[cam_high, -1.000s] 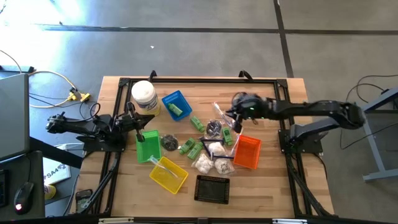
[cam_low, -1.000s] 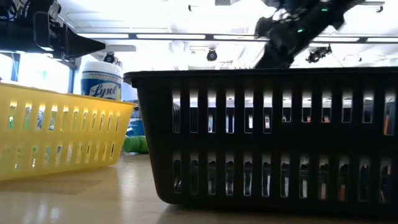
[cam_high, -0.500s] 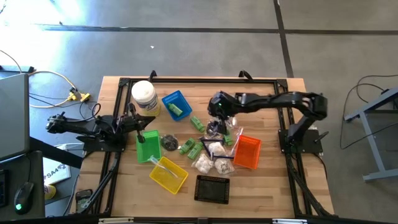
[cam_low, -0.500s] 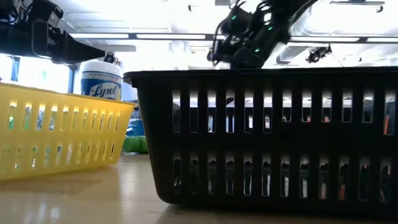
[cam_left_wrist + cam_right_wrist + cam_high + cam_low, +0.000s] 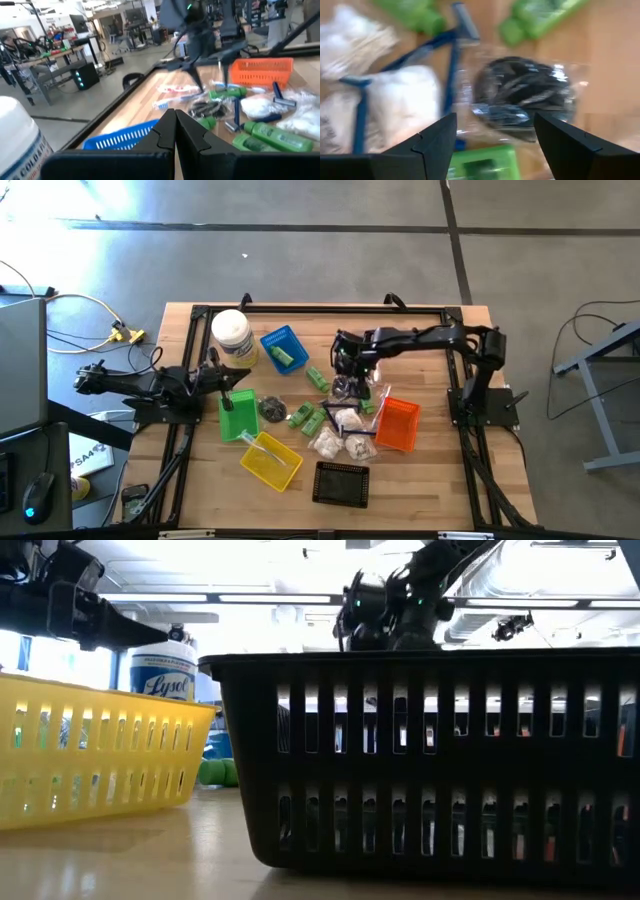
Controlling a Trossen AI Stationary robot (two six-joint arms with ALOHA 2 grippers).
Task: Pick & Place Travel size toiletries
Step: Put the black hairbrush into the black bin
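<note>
we judge the task only begun. one green bottle (image 5: 285,357) lies in the blue basket (image 5: 272,340) near the far edge of the bench (image 5: 440,480), and a thin item seems to stick out of the yellow basket (image 5: 277,466) — the green basket (image 5: 237,416), the orange basket (image 5: 400,423) and the black basket (image 5: 341,483) look empty, as far as we see from above. most toiletries are not yet sorted: they lie loose in a pile (image 5: 340,415) at the middle of the bench, between the green basket and the orange one.

our right gripper (image 5: 344,367) hangs over the far end of this pile with its fingers wide apart and nothing between them. under it, in the right wrist view, lies a clear packet (image 5: 522,97) with something dark and tangled inside, beside white puffy packets (image 5: 400,100), blue razors (image 5: 452,47) and green bottles.

our left gripper (image 5: 227,379) waits closed and empty near the left edge, beside the white jar (image 5: 231,332).

the items are small, light and crowded — the clear wrap looks slippery.
</note>
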